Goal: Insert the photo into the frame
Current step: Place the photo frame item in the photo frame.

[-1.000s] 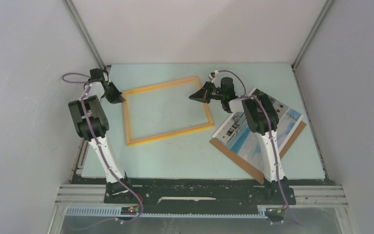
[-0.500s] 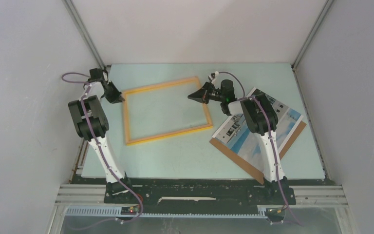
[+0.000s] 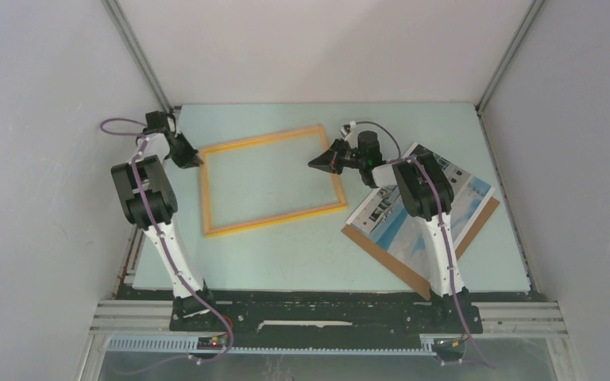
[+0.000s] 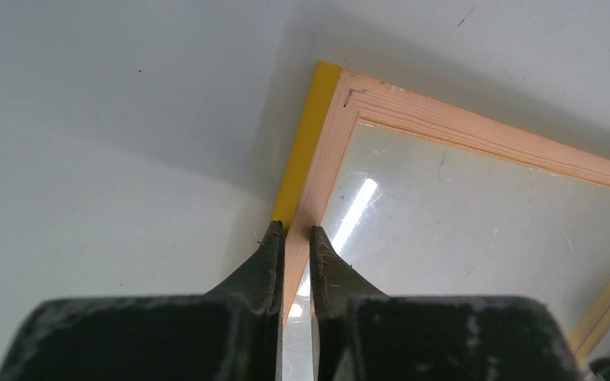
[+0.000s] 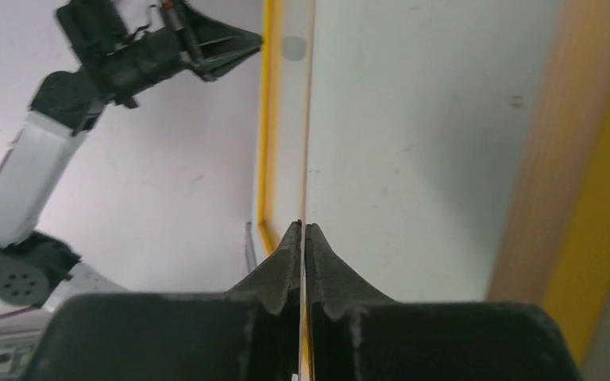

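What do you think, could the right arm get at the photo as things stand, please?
Probably yes: the photo lies uncovered on the backing board close beside that arm. The right gripper, shut at the right rim of the frame, would first have to come away from there.

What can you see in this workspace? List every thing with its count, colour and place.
table: one, pale blue-green, under everything
frame: one, yellow-orange rim with clear pane, left of centre
backing board: one, brown, right side
photo: one, blue and white, lying on the backing board
left arm: one, black and white, by the frame's far-left corner
right arm: one, black and white, reaching over the photo
left fingers: two, black, closed on the frame's rim
right fingers: two, black, closed together at the frame's right side
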